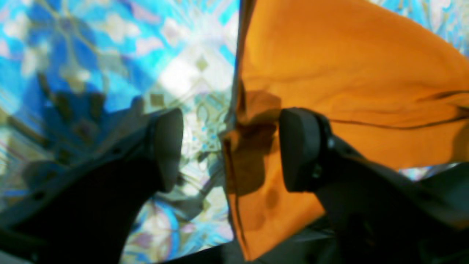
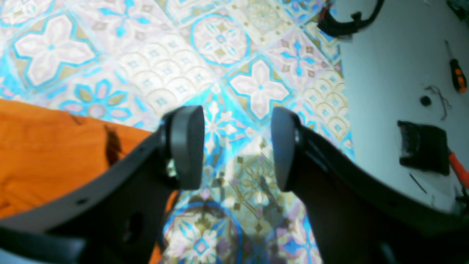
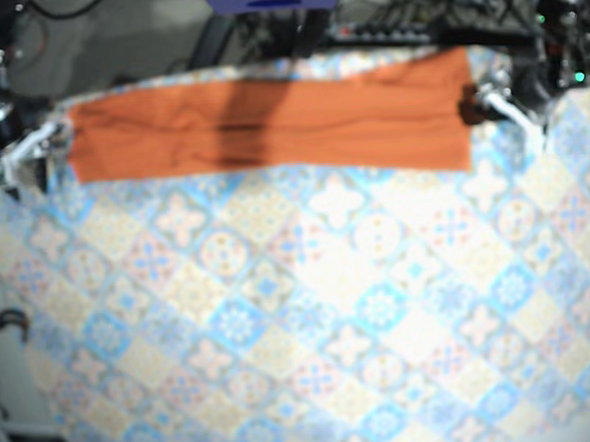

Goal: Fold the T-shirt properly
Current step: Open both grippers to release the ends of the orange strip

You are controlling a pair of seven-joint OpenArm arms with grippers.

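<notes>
**Left gripper**: jaws wide, clamping nothing. A hemmed edge of the T-shirt sits between them at centre frame, unpinched.

**Right gripper**: jaws wide, with only patterned cloth between them. The shirt lies at the lower left of its view, beside the nearer jaw.

**T-shirt:** orange, lying as one long flat band across the top of the base view, with a gripper near each end.

**Progress (judged):** the lengthwise folds look done. The crosswise folds into a compact packet are not yet made.

**Surface:** tablecloth, blue-and-cream tile print.

**Surroundings:** a white bench at the right of the right wrist view, bearing a screwdriver. Cables run along the base view's top edge.
</notes>
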